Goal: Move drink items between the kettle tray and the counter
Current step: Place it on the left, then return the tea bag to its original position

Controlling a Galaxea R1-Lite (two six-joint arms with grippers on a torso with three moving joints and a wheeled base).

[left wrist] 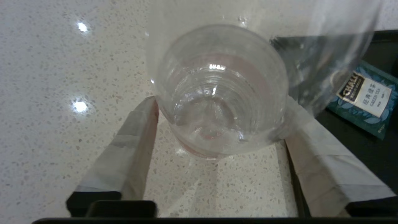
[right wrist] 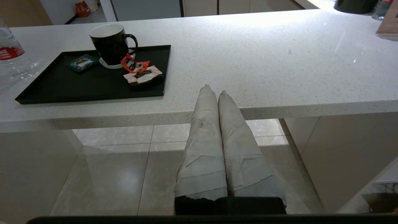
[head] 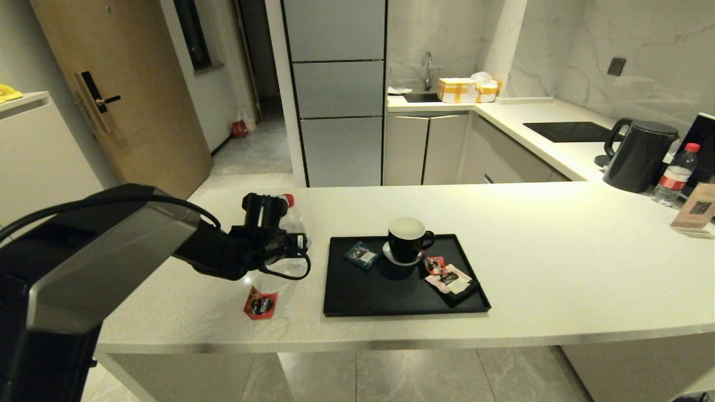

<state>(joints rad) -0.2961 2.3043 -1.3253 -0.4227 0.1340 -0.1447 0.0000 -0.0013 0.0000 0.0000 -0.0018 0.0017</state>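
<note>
Open on either side of the water bottle [left wrist: 220,90], left gripper [left wrist: 217,149] fingers [left wrist: 130,149] around it as it stands upright on the surface [head: 558,262], just beside the kettle tray [head: 357,296], likely for setting down or lifting clear. Lying just below the fingers, nearer the edge: red sachet [head: 260,304]. Parked above the surface edge, fingers pressed together: right gripper [right wrist: 217,93].

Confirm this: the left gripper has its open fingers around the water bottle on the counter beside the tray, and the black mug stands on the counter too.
Wrong about the mug. The head view shows the black mug standing on the kettle tray. The rest holds: the left gripper has its open fingers around the water bottle on the counter beside the tray.
</note>
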